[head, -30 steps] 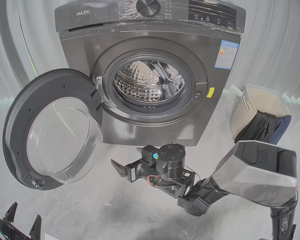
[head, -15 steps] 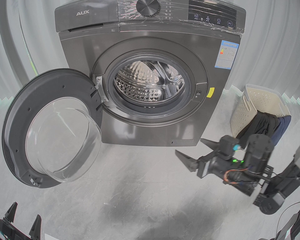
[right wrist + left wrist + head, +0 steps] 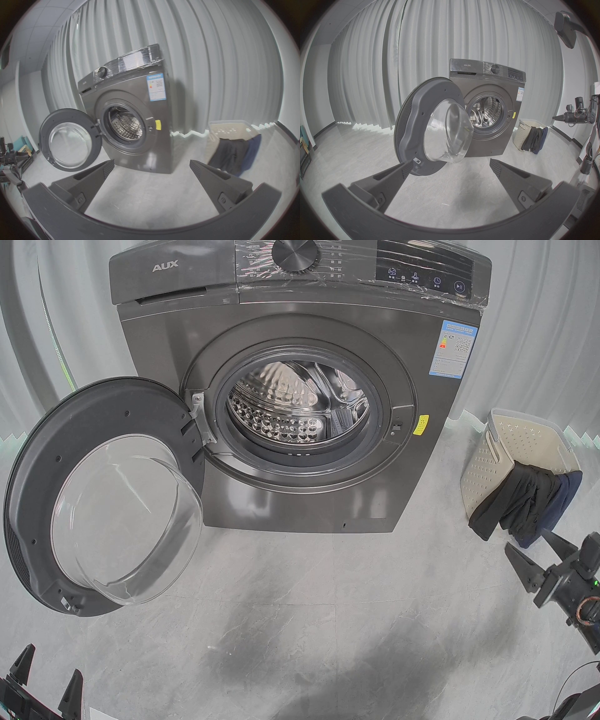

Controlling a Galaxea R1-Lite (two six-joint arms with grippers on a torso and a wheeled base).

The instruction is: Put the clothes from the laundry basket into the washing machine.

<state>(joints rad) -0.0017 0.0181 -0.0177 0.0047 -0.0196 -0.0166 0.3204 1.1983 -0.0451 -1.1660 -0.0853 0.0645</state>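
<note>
1. Head view: the right claw (image 3: pixel 525 539) hung above the floor, jaws spread wide, holding nothing.
2. Ahead of that claw and lower, not touching it, the black and navy clothes (image 3: pixel 522 502) draped over the front rim of the laundry basket (image 3: pixel 531 430).
3. The washing machine (image 3: pixel 300 502) stood well off to that claw's left, its door (image 3: pixel 94 421) swung open.
4. The left claw (image 3: pixel 52 660) sat far left of the right one, also wide open and empty.
</note>
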